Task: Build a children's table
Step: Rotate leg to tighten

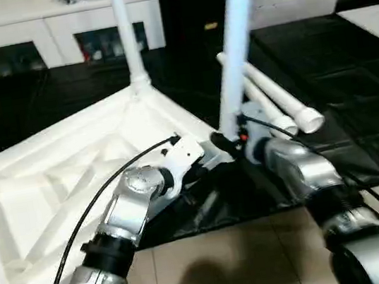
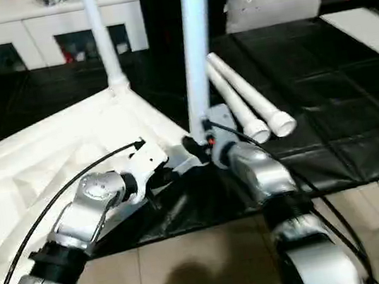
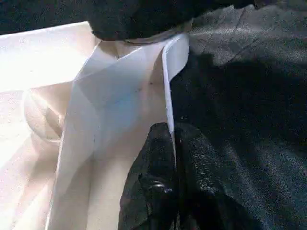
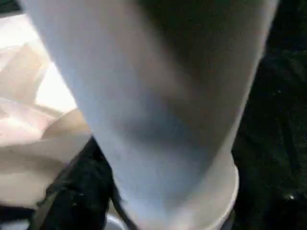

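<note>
Two smooth tapered legs (image 1: 233,42) rise from ribbed tabletop (image 1: 53,184).

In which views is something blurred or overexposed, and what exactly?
Right wrist view: the white tapered tube leg is close to the lens and blurred. Left wrist view: the white plastic ribbed tabletop glares bright at its far part, while the black fingertips pinching its rim look sharper. Left eye view: the white cabinet with glass doors is washed out.
</note>
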